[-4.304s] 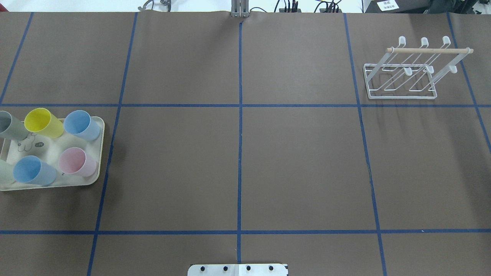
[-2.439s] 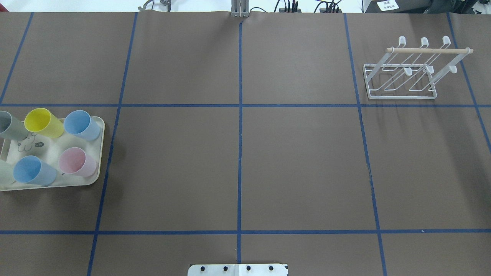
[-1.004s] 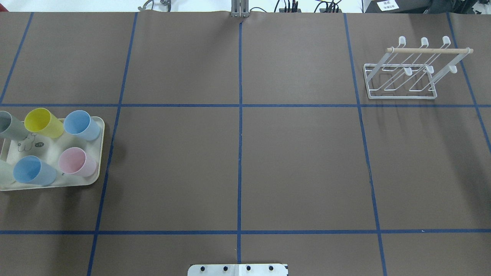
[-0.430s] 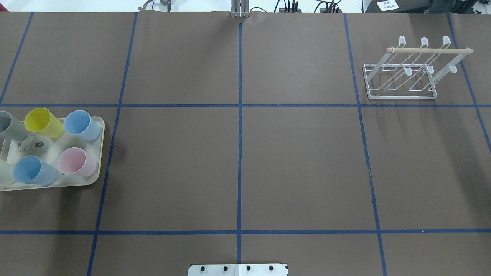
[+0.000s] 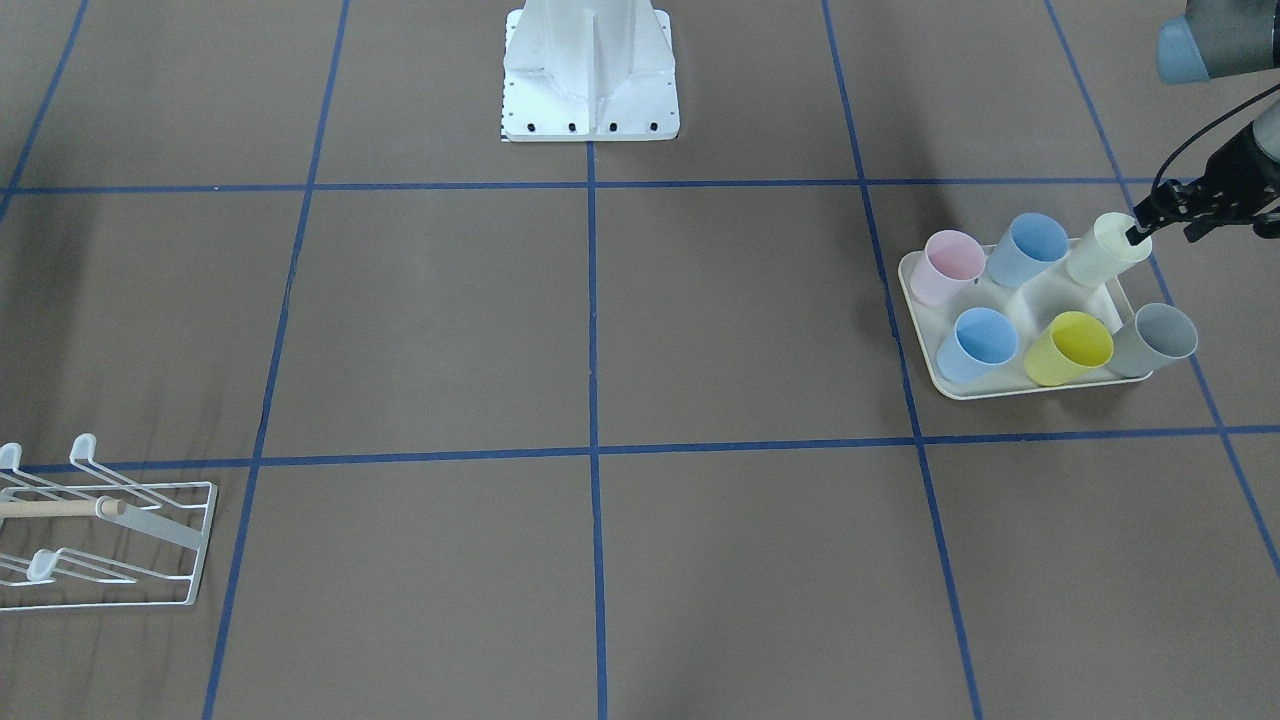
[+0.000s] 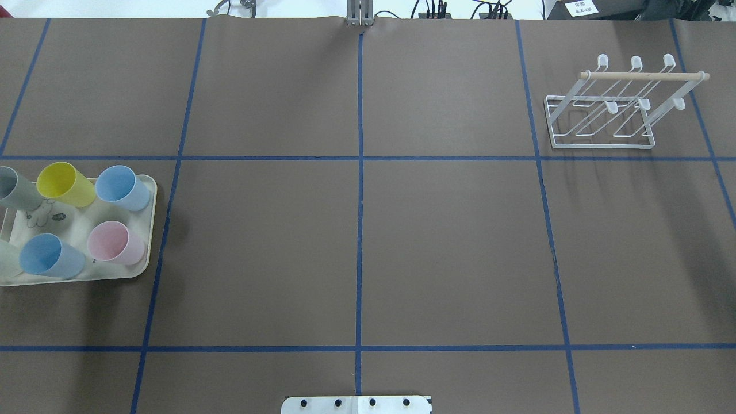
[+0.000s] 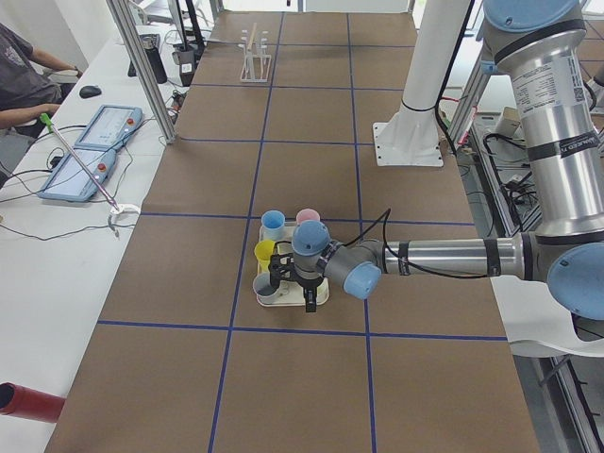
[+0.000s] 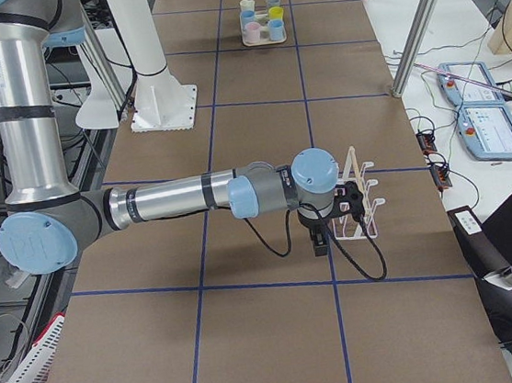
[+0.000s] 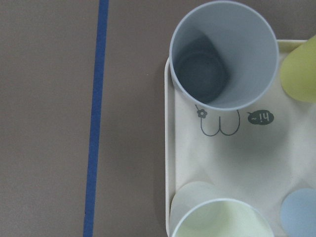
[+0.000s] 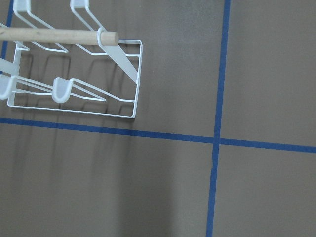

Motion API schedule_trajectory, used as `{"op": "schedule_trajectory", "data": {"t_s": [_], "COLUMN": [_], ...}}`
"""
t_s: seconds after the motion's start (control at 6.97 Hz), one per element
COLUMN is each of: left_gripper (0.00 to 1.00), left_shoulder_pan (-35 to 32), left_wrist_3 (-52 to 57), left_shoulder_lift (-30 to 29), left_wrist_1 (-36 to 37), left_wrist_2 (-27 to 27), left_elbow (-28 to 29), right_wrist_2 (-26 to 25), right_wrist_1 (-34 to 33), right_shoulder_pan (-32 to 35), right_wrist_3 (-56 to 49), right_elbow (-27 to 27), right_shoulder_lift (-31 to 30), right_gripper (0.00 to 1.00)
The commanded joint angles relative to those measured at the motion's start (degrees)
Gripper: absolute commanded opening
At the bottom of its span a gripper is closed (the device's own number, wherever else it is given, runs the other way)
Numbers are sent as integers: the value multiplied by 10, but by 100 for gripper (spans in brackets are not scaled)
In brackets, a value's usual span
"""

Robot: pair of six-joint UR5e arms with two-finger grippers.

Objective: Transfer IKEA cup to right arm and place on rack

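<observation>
The tray [image 6: 150, 230] lies on the table [image 6: 356, 247] toward the robot's left end, about midway between the near and far edges. Six cups [image 5: 1030, 248] sit in it in two rows of three, one row nearer the robot's base [image 5: 590, 70]. The left gripper [image 5: 1140, 232] hangs at the rim of the corner cup [image 5: 1100, 255], the outermost one in the row nearer the base. The rack [image 6: 612, 107] stands well apart, toward the table's far right corner, with the right gripper [image 8: 321, 238] near it.
</observation>
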Motion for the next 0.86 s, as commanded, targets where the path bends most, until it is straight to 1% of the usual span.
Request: {"op": "schedule_trajectory", "data": {"t_s": [0.0,0.29,0.57,0.72], "left_gripper": [90,87,65,49], "left_shoulder_pan": [10,30,35,35], "left_wrist_3": [0,0,-1,-2], "left_shoulder_lift": [-13,-14,-13,-13], "left_wrist_1": [0,-1,-1,0], "left_wrist_2": [0,0,-1,-1], "left_elbow": [15,19,22,22], "right_wrist_2": [0,0,0,3], "right_wrist_1": [0,0,-1,-1], "right_shoulder_pan": [0,0,0,1], "right_wrist_3": [0,1,1,6], "right_elbow": [0,0,6,17], "right_shoulder_lift": [0,0,0,0], "right_gripper": [100,100,100,100]}}
